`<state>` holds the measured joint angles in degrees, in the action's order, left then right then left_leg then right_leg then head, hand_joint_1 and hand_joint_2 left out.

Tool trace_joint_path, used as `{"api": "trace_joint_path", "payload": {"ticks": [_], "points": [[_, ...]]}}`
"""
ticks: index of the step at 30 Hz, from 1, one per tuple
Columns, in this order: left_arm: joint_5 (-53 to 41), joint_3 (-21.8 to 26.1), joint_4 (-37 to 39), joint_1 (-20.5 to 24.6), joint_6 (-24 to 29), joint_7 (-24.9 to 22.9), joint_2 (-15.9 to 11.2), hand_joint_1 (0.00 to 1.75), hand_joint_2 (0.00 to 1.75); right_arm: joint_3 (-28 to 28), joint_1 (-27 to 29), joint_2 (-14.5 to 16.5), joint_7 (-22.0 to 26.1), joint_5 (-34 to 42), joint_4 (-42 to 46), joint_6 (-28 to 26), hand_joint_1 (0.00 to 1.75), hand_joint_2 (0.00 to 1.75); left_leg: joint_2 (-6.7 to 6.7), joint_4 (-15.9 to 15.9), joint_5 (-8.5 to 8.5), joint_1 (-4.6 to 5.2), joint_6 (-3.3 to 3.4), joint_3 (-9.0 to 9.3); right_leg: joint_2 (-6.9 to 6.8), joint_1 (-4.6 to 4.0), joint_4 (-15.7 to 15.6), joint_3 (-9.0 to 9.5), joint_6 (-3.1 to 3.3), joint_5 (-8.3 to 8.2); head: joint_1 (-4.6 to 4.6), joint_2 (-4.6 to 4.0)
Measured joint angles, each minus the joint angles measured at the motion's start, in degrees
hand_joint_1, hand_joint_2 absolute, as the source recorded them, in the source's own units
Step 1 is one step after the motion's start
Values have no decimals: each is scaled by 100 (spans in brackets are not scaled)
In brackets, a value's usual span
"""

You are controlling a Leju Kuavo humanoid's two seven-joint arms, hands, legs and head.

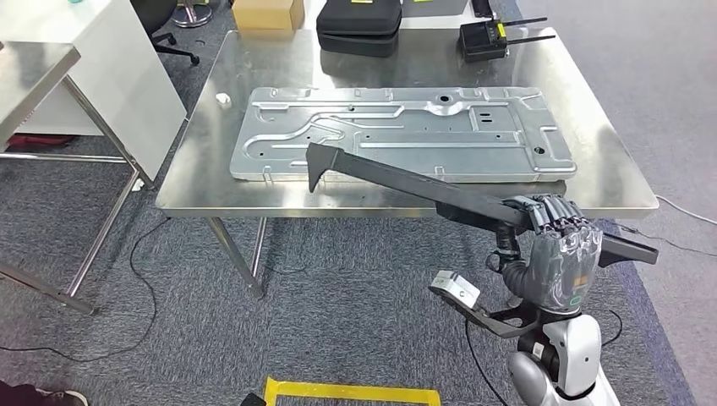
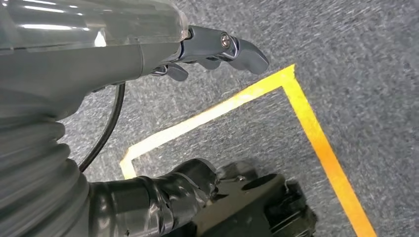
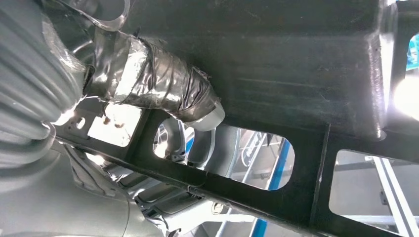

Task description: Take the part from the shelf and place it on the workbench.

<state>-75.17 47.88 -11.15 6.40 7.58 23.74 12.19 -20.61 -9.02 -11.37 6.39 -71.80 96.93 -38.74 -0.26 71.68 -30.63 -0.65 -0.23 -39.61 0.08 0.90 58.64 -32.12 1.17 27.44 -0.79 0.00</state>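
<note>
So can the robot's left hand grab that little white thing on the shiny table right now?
Probably not. The left hand hangs low over the carpet by the yellow tape, holding nothing, while the white thing lies far up on the table.

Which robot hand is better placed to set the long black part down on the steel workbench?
The right robot hand: it already grips the black part, whose far end reaches over the workbench. The left robot hand hangs over the floor.
</note>
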Motion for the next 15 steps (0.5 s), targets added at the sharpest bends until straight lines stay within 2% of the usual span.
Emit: {"api": "trace_joint_path", "payload": {"ticks": [1,2,3,4,8,9,10,12,13,14,15], "points": [[-2,-3,0,1,0,-1,-1,0,175,0,-26,0,-1,0,-7,13,175,175,1,-363,288,1,20,98,3,-2,2,61,-13,45,-1,0],[-3,-5,0,4,-1,-2,-2,0,175,0,-57,0,-1,0,-12,26,175,175,0,-713,496,13,41,215,6,-14,7,104,-36,91,-3,0],[-5,-9,0,12,-1,-3,-3,0,175,0,-93,0,-1,0,-16,42,175,175,1,-1004,604,23,66,326,11,-26,16,126,-65,131,-3,0],[-10,-13,0,20,-3,-4,-4,0,175,1,-131,0,-2,0,-21,60,175,175,1,-1175,629,33,89,394,14,-37,19,132,-97,159,-7,0],[-33,-20,0,30,-14,-8,-2,0,175,1,-241,0,-3,7,-49,90,175,175,-10,-1321,557,19,199,497,-1,-30,62,142,-222,248,-14,0],[-36,-22,0,33,-17,-8,-1,0,175,2,-273,-2,-6,11,-54,92,175,175,-10,-1352,552,6,231,532,-5,-23,231,73,-254,337,-20,0],[-38,-23,0,37,-21,-8,1,0,175,2,-301,-4,-9,17,-61,97,175,175,-8,-1371,540,-3,256,565,-6,-14,518,-72,-282,465,-25,0],[-39,-26,0,43,-30,-9,2,0,175,2,-332,-10,-15,28,-90,106,175,175,-7,-1373,494,-1,285,607,-6,-8,1261,-528,-322,712,-31,0],[-39,-26,0,41,-33,-9,2,0,175,2,-334,-13,-17,36,-112,111,175,175,-10,-1369,463,1,289,635,-6,-6,1516,-726,-333,726,-31,0],[-39,-26,0,37,-35,-10,2,0,175,2,-334,-15,-21,45,-132,115,175,175,-16,-1364,426,2,288,676,-7,-5,1571,-832,-335,620,-31,0],[-39,-26,0,33,-35,-11,3,0,175,2,-339,-17,-25,57,-150,123,175,175,-22,-1360,385,2,284,731,-7,-5,1412,-828,-327,406,-31,0]]}}
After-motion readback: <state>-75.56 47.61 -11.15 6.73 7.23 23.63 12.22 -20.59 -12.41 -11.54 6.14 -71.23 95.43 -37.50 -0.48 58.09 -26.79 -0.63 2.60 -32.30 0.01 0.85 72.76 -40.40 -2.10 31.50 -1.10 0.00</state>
